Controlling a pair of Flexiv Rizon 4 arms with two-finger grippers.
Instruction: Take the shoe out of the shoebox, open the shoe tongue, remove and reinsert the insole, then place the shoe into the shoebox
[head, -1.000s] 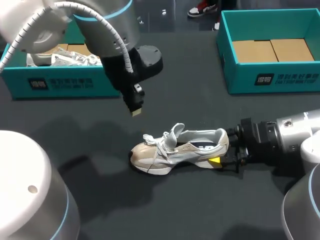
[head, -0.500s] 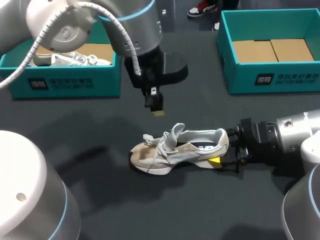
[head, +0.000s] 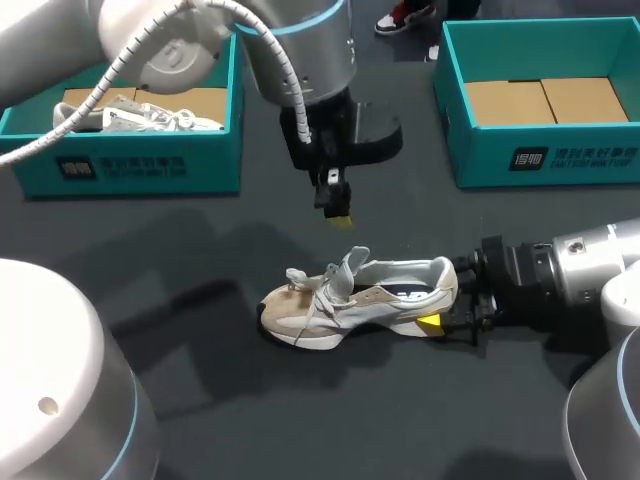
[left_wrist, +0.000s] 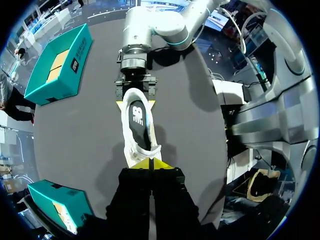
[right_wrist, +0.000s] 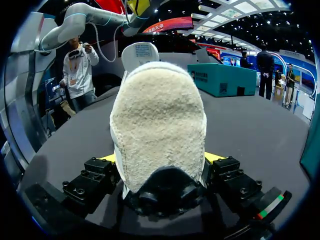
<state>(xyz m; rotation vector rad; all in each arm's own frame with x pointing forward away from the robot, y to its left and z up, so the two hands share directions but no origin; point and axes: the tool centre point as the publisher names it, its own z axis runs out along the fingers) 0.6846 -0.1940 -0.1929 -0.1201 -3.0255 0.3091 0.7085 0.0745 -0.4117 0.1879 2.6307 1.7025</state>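
In middle of table (head: 400, 420): shoe (head: 355, 295), toe to the left, heel to the right. Heel between fingers of right gripper (head: 440, 308), touched from both sides. Left gripper (head: 338, 208) over table, just behind shoe, apart from it. Behind, far left: left box (head: 130, 165), second shoe (head: 130, 118) inside. Far right: right box (head: 540, 150).

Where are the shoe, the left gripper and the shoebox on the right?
shoe (head: 368, 298): head view, on its side panel.
left gripper (head: 339, 210): head view, at its yellow tips.
shoebox on the right (head: 545, 155): head view, on its front wall.

Overhead head view; shoe (head: 360, 295) common to all
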